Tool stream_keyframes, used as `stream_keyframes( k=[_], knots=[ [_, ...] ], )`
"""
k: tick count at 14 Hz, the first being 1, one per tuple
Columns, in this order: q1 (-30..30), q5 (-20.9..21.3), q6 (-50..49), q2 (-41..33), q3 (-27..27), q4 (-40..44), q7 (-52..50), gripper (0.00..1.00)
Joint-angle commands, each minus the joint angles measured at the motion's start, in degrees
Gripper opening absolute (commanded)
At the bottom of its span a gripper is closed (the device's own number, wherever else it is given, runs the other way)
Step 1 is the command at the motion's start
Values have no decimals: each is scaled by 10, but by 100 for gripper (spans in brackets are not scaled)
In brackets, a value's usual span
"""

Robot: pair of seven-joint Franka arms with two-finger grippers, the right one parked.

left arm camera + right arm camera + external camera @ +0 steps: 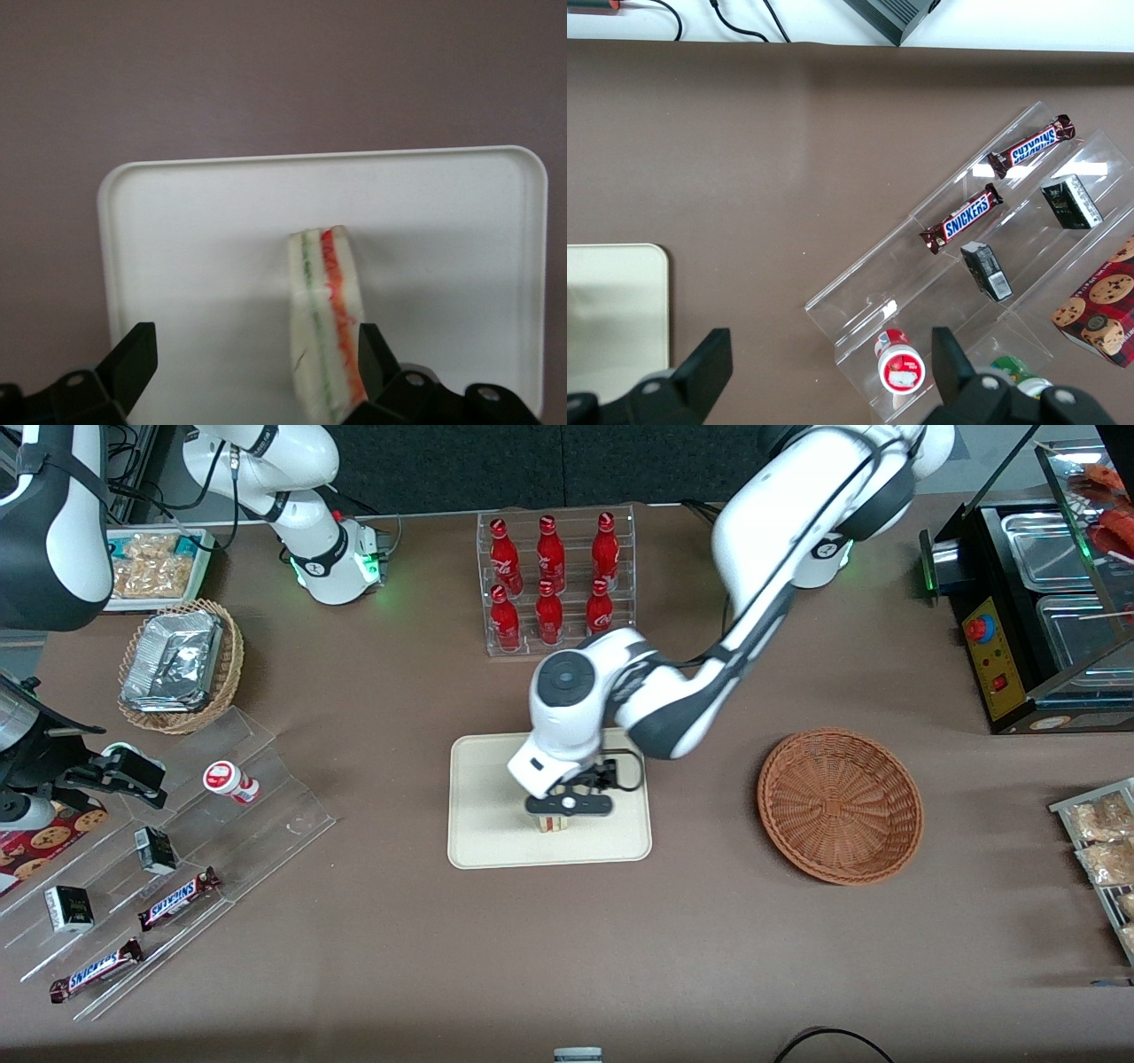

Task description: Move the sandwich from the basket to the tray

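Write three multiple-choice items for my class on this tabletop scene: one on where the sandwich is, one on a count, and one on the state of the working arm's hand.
1. Where is the sandwich?
A. In the basket
B. On the tray
C. On the clear tiered stand

2. How many red bottles stand in the clear rack?
A. Four
B. Six
C. Eight

3. What is the state of the hand over the tray?
A. Open, above the sandwich
B. Shut tight on a chocolate bar
C. Open above the basket

Answers:
1. B, as the wrist view shows the wedge standing on its edge on the cream tray, and the basket holds nothing.
2. B, in two rows of three.
3. A, as both fingers stand well above the sandwich.
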Motion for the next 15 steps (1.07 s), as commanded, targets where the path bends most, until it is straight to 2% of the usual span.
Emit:
stream_keyframes(
  k=[1,4,7,10,13,15],
  knots=[
    [77,-48,-12,-116,-1,-119,66,100],
    [145,-68,8,-216,-4,-242,120,99],
    [247,-144,33,-310,-3,-354,254,99],
    [340,-177,24,-387,-2,-424,387,99],
    [414,-192,-32,-461,1,-453,480,99],
    [436,-199,-99,-486,6,-417,494,99]
  ],
)
